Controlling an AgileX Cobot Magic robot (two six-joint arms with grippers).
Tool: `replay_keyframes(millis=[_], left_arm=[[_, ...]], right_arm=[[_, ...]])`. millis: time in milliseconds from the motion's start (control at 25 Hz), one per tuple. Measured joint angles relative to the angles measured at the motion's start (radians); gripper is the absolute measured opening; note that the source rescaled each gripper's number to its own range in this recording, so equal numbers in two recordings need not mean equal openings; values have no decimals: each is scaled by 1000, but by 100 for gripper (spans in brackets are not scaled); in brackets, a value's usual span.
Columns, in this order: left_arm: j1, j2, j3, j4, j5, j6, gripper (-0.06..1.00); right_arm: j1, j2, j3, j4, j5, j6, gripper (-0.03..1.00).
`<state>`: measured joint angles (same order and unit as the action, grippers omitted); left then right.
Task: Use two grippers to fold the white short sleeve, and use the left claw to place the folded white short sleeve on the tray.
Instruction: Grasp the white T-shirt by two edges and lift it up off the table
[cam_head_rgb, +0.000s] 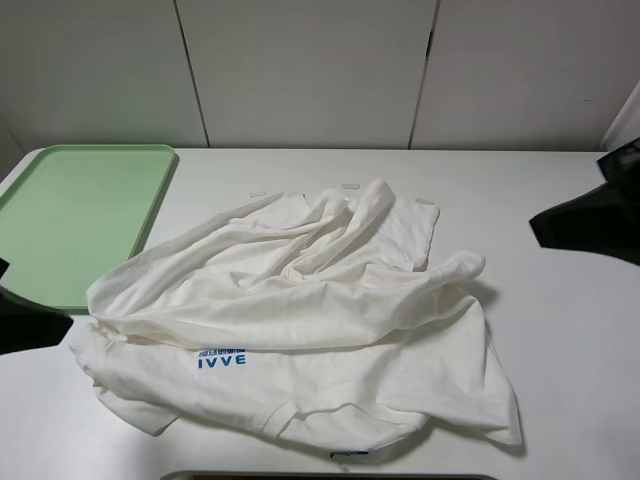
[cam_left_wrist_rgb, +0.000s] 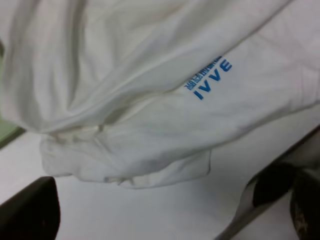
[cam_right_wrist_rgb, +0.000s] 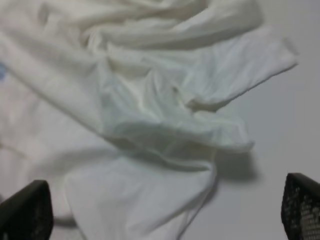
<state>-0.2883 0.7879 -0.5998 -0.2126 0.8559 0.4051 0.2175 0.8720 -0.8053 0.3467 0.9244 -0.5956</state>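
The white short sleeve (cam_head_rgb: 300, 310) lies crumpled and bunched in the middle of the table, its blue lettering (cam_head_rgb: 221, 359) facing up near the front left. The light green tray (cam_head_rgb: 75, 215) sits empty at the back left, its near corner touching the shirt's left edge. My left gripper (cam_head_rgb: 25, 320) hovers at the table's left edge beside the shirt, open with nothing held; its wrist view shows the lettering (cam_left_wrist_rgb: 210, 77) and a shirt corner (cam_left_wrist_rgb: 125, 170) ahead of its spread fingers (cam_left_wrist_rgb: 27, 212). My right gripper (cam_head_rgb: 590, 215) hangs open at the far right, apart from the shirt (cam_right_wrist_rgb: 150, 110).
Small pale tape strips (cam_head_rgb: 350, 185) lie on the white table (cam_head_rgb: 560, 330) behind the shirt. A dark rim (cam_head_rgb: 330, 476) shows at the front edge. White wall panels stand behind the table.
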Motion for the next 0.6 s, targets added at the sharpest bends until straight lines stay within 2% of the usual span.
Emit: replay_keyframes(millis=[80, 200, 240, 360, 400, 600], left_arm=[[-22, 76, -46, -2, -4, 32, 91], [-52, 135, -87, -2, -7, 78, 91], [-80, 181, -122, -2, -11, 138, 91], [-112, 227, -159, -3, -21, 218, 91], [-117, 242, -167, -3, -26, 242, 91], [-118, 301, -182, -2, -91, 289, 91]], right_arm=[[23, 41, -1, -17, 0, -42, 100], [52, 138, -1, -101, -4, -80, 100], [53, 156, -1, -122, -7, -81, 100], [53, 199, -1, -169, -26, -83, 100], [53, 259, -1, -227, -79, -84, 100], [71, 358, -1, -277, -270, -91, 100]])
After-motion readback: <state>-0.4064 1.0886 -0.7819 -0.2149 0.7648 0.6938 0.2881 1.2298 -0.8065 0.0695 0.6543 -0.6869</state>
